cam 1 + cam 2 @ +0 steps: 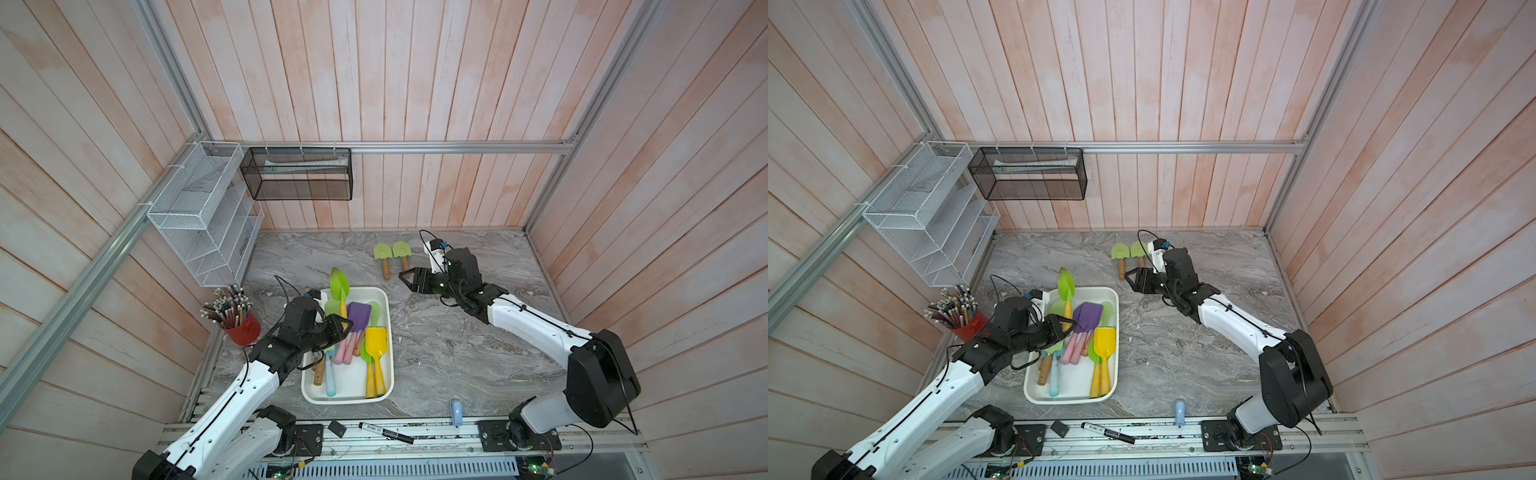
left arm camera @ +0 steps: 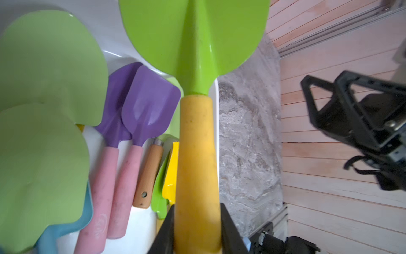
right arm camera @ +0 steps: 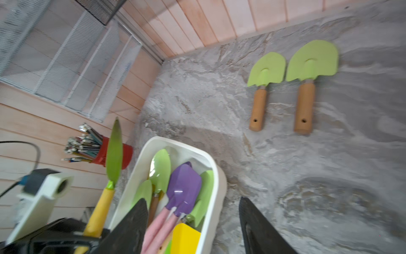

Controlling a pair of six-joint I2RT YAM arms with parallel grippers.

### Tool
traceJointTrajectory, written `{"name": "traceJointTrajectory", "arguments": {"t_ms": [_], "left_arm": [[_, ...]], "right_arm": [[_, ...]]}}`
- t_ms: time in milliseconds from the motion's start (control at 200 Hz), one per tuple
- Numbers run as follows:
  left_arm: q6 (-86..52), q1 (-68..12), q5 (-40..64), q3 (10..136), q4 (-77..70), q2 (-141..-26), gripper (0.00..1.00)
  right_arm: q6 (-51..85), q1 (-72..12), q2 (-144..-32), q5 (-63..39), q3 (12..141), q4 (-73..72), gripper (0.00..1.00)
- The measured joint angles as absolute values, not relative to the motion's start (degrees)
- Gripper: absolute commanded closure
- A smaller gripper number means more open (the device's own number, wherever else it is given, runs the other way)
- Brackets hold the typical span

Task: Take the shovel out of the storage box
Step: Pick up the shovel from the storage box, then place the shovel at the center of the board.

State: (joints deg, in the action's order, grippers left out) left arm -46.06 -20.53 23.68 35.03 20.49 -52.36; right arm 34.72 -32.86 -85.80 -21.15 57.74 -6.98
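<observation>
Shovel (image 1: 340, 286), grasped by its handle in the left claw (image 1: 343, 325), hangs over the storage box (image 1: 390, 332) beneath, for lifting out. Right claw (image 1: 406, 281) gapes empty

Lighting was bright, even and diffuse in both top views; shadows on the tabletop (image 1: 436, 353) were faint. Wall planks (image 1: 415, 83) bowed toward the frame edges from wide-angle distortion. In the left wrist view small glints marked the shovel (image 2: 197, 55); pale green blades (image 2: 44, 88) nearest the lens were soft. The right wrist view was motion-blurred in places, with a soft shadow just beside the storage box (image 3: 222, 187).
</observation>
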Motion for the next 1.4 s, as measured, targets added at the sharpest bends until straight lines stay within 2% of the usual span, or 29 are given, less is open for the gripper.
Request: {"name": "traceJointTrajectory", "arguments": {"t_ms": [170, 495, 765, 990, 1395], "left_arm": [[-48.6, -14.5, 36.5, 29.6, 6.3, -55.7, 0.84], [-60.0, -13.2, 50.3, 23.1, -20.6, -58.9, 0.84], [-67.3, -13.2, 54.3, 21.1, -35.1, -59.6, 0.84], [-71.6, -13.2, 55.4, 20.4, -42.5, -62.5, 0.84], [-76.9, -13.2, 55.7, 19.5, -52.0, -65.7, 0.84]], "right_arm": [[41.3, -34.0, -85.8, -29.4, 52.6, -17.0, 0.28], [51.7, -37.9, -90.1, -39.7, 51.9, -35.2, 0.28], [57.6, -40.0, -96.2, -43.7, 52.1, -44.2, 0.35], [61.7, -41.8, -99.4, -45.9, 53.4, -50.6, 0.46], [69.6, -42.0, -105.6, -47.7, 57.1, -61.5, 0.57]]}}
